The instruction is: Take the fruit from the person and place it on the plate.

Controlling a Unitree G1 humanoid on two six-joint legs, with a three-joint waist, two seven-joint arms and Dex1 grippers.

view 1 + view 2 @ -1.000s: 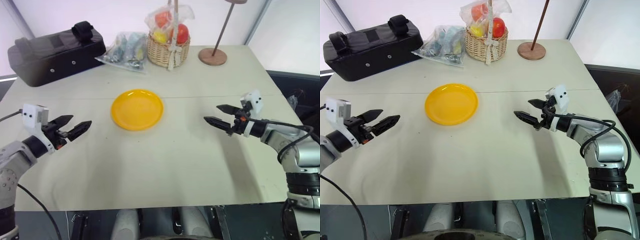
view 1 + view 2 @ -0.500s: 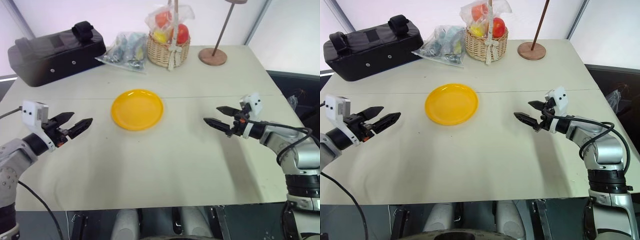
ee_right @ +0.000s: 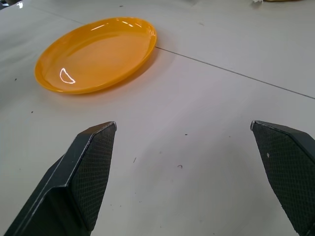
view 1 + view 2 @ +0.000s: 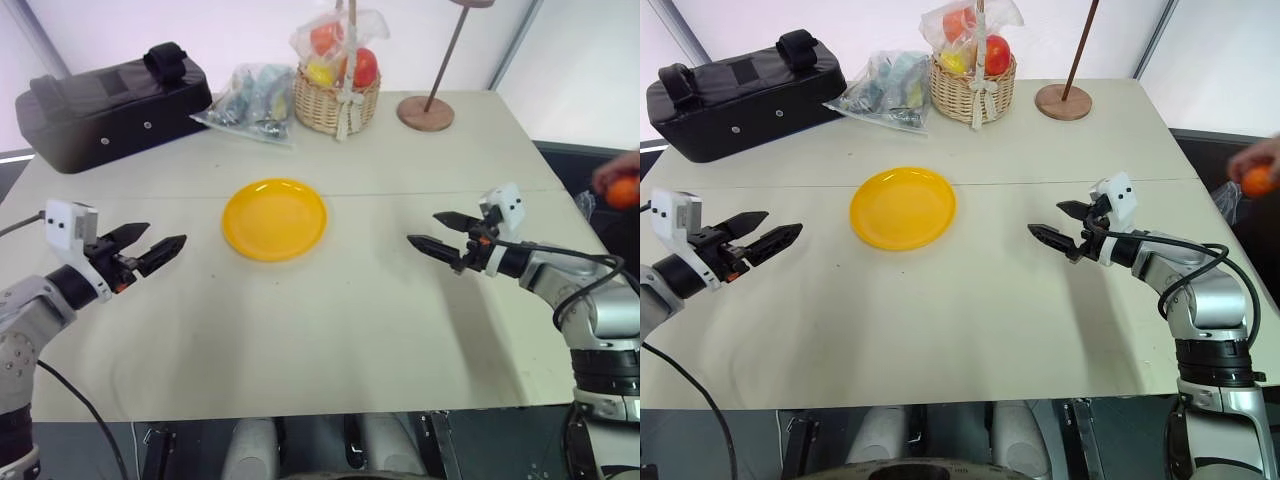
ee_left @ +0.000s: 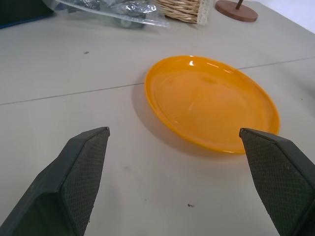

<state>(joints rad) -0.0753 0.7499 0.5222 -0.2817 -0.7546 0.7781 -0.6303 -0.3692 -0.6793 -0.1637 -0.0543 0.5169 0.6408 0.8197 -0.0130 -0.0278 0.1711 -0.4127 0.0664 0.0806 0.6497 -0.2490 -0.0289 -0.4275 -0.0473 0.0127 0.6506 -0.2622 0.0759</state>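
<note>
Two grippers, left [image 4: 158,248] and right [image 4: 430,232], fingers spread, flanking the plate [image 4: 274,217]; fruit [image 4: 624,190], apparently hand-held, at right edge.

A wide table [image 4: 330,340] with a pale beige top is seen, crossed by a thin seam line. At its far edge a black padded case [image 4: 105,105], a clear plastic bag [image 4: 250,100], a wicker basket [image 4: 338,105] with wrapped fruits and a round wooden stand base [image 4: 425,113] with a thin pole are placed. Behind, white wall panels [image 4: 580,60] with grey frames are lit brightly. Dark floor [image 4: 1230,160] is seen at the right.
</note>
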